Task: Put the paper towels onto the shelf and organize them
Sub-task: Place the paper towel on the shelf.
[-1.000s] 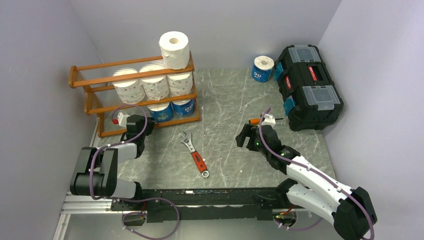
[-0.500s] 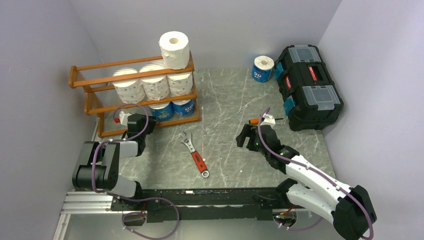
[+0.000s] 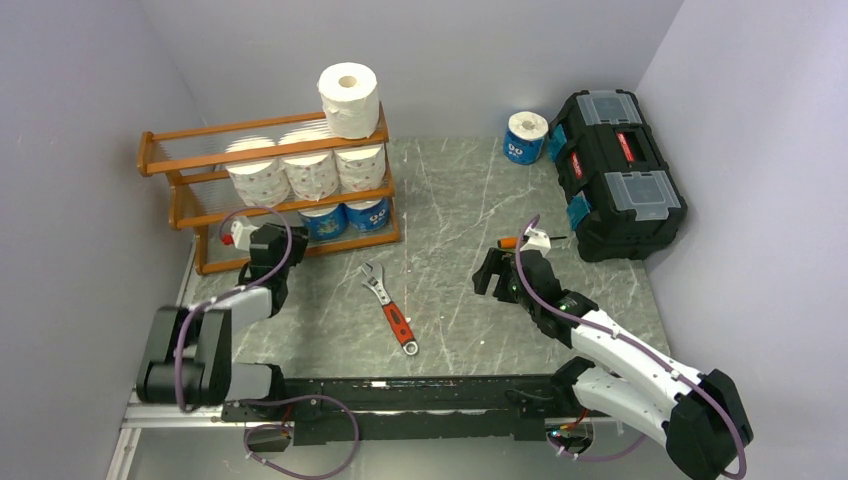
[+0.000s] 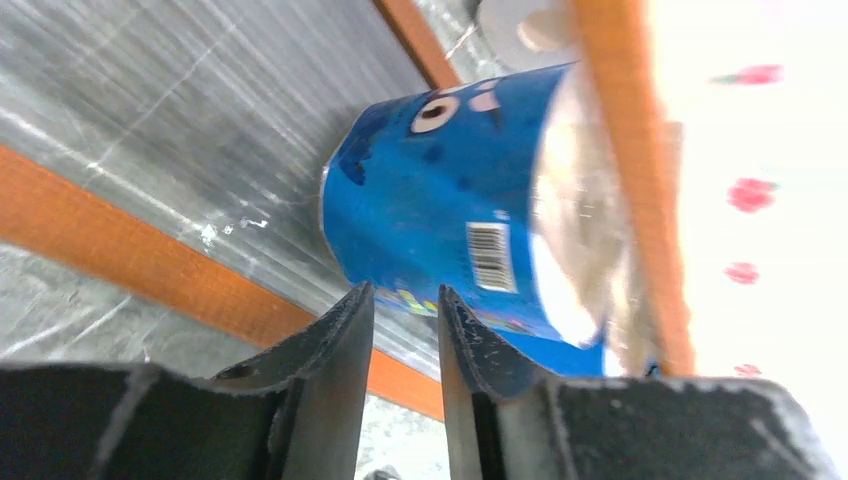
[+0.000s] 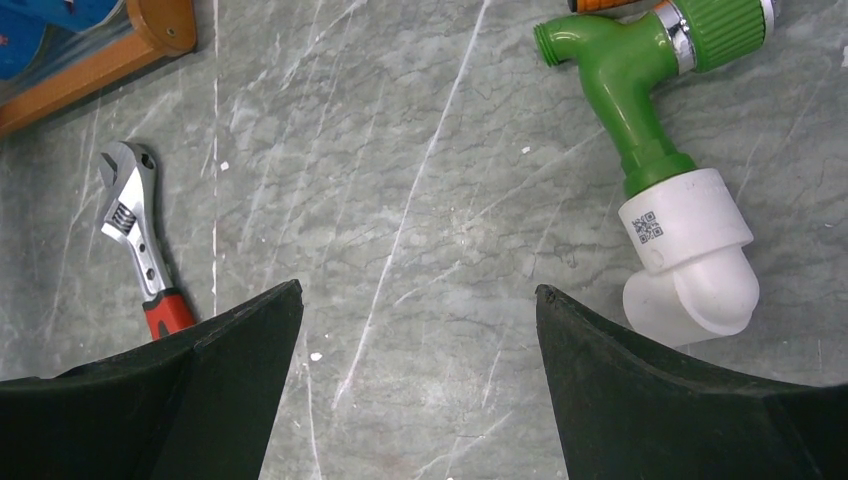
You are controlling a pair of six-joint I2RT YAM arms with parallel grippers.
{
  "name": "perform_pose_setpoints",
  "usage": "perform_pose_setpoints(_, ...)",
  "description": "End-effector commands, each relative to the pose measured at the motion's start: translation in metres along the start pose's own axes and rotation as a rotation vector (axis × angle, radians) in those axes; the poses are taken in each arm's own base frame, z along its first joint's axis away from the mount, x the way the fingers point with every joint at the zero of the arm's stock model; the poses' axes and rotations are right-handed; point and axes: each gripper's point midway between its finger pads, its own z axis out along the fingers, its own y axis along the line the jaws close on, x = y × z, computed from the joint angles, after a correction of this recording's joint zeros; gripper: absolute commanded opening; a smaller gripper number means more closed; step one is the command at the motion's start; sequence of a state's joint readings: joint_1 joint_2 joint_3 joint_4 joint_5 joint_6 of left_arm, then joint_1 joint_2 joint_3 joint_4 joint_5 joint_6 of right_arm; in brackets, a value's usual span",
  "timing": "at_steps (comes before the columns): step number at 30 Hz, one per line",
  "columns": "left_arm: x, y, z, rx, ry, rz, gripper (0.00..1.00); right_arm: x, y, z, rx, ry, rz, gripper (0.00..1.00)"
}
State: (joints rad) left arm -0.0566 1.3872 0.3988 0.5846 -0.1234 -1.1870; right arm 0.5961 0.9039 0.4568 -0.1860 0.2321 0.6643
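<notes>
Your left gripper (image 4: 405, 295) is moving right in front of a blue-wrapped roll (image 4: 440, 220) on the bottom tier of the shelf (image 3: 200, 216). Its fingers are barely cracked apart with nothing between them. Your right gripper (image 5: 415, 290) is spread wide over the marble table (image 5: 420, 150), holding nothing. One loose blue roll (image 3: 525, 137) sits beside the black toolbox (image 3: 615, 170).

Top view evenly lit, soft shadows; left wrist view blown out at right, blue-wrapped roll (image 4: 440, 220) slightly soft
</notes>
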Motion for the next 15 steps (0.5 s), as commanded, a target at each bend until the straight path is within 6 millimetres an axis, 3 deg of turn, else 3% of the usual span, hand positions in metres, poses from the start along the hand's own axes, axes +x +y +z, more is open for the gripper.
perform_pose_setpoints(1,-0.032,-0.003,-0.031,-0.049,-0.119,0.039,0.40,-0.021,0.007,-0.002,0.005,-0.053,0.010,0.89)
perform_pose_setpoints(4,-0.051,-0.003,-0.059,-0.107,-0.167,0.097,0.56,-0.030,0.014,-0.005,-0.008,-0.065,0.020,0.90)
perform_pose_setpoints(7,-0.057,-0.003,-0.091,-0.155,-0.146,0.172,0.65,-0.046,0.026,-0.011,-0.040,-0.095,0.042,0.92)
perform_pose_setpoints(11,-0.054,-0.002,-0.128,-0.148,-0.100,0.275,0.79,-0.079,0.042,-0.017,-0.056,-0.170,0.062,0.93)
perform_pose_setpoints(12,-0.052,-0.001,-0.134,-0.142,-0.085,0.307,0.95,-0.087,0.044,-0.017,-0.040,-0.184,0.062,0.94)
perform_pose_setpoints(15,-0.043,0.007,-0.148,-0.149,-0.033,0.402,0.99,-0.120,0.051,-0.018,0.016,-0.238,0.087,0.95)
